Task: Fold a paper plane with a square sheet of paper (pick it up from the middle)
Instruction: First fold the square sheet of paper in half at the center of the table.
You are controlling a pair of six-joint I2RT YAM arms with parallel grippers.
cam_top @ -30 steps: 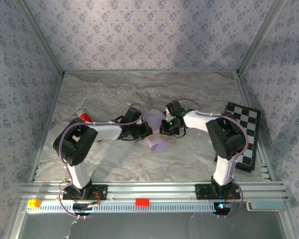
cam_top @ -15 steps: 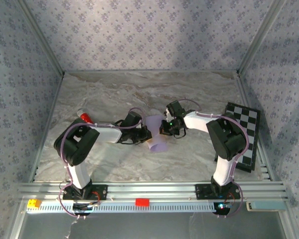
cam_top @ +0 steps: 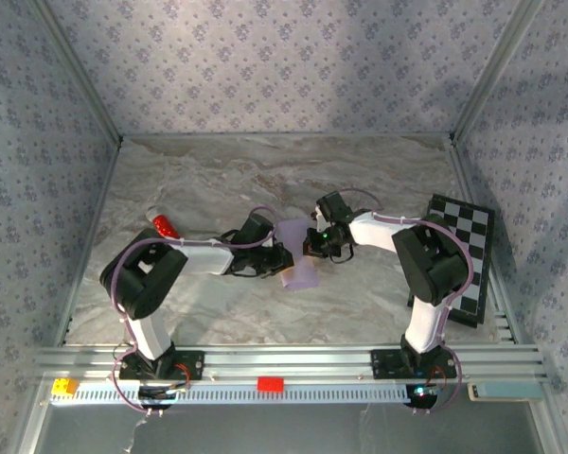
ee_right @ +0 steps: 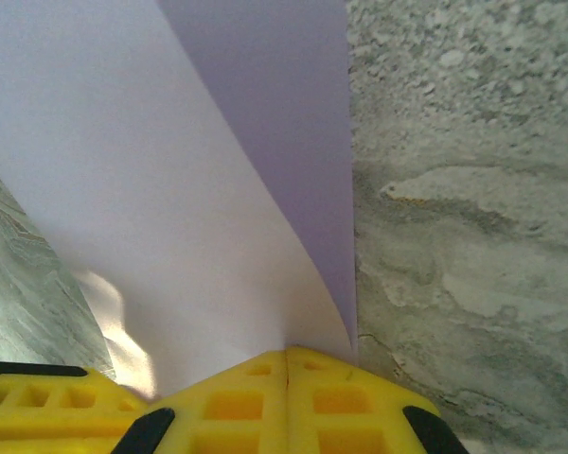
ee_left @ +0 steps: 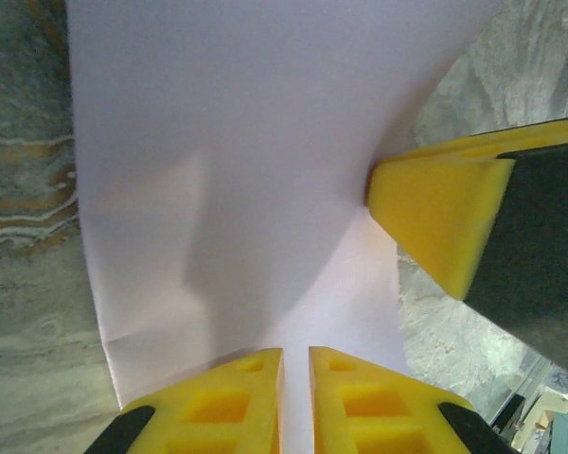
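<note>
Top external view: the square sheet of paper [cam_top: 296, 269], pale lilac, sits curled near the middle of the marble table [cam_top: 379, 180], caught between two arms. The left gripper [cam_top: 276, 261] meets it from 9 o'clock and the right gripper [cam_top: 311, 248] from 3 o'clock. A small red cylinder [cam_top: 161, 223] lies well apart toward 10 o'clock, and a checkered board [cam_top: 464, 253] sits far out at 3 o'clock.

On the right wrist camera, the right gripper's yellow jaws are pressed together on the sheet's edge, the paper fanning away toward 12 o'clock. On the left wrist camera, the left gripper's jaws stand a narrow slit apart over the sheet; whether they pinch it cannot be told.
</note>
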